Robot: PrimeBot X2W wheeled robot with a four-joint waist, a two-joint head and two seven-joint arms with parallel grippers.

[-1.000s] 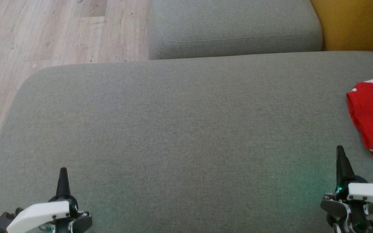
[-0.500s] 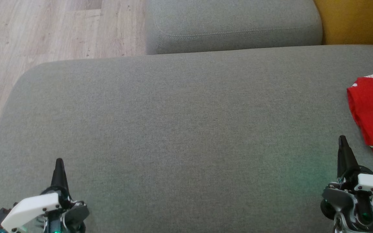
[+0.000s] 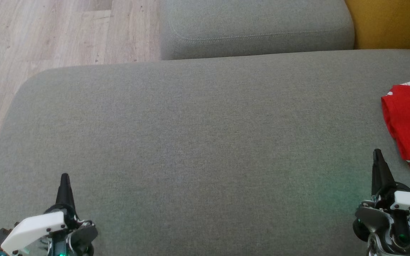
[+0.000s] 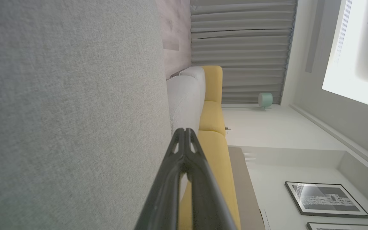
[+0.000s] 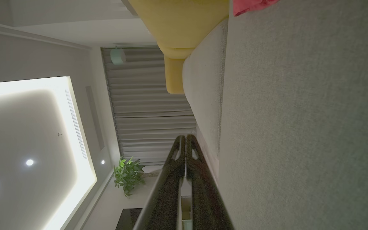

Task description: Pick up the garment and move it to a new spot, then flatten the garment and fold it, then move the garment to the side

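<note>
Red garment: folded at right edge of the sofa seat, long axis far-to-near, just ahead-right of the right gripper, fingers pressed together, empty; left gripper, likewise closed, well apart toward the left edge.
</note>
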